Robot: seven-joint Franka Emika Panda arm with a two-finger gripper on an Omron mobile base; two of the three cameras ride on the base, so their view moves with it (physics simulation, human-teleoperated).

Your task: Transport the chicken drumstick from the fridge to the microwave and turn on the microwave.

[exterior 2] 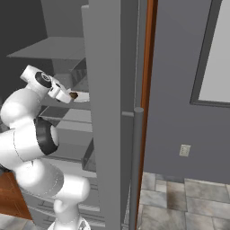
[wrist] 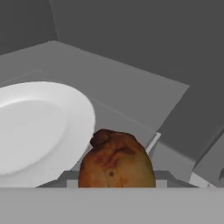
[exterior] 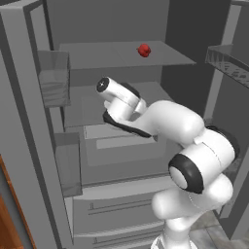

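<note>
Chicken drumstick [wrist: 116, 159] sits clamped in the closed tool [wrist: 116, 183], inside the fridge [exterior: 121, 53] beside a white plate [wrist: 39, 127]. Judged light, firm but greasy, with a rounded surface liable to slip. Hold across the thick end, not the thin bone end.

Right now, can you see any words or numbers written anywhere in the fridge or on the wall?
None: no words, numbers or signs can be read.
The fridge shelves, the white plate and the chicken drumstick bear no writing.
The wall outlet is too small to show any marking.
</note>
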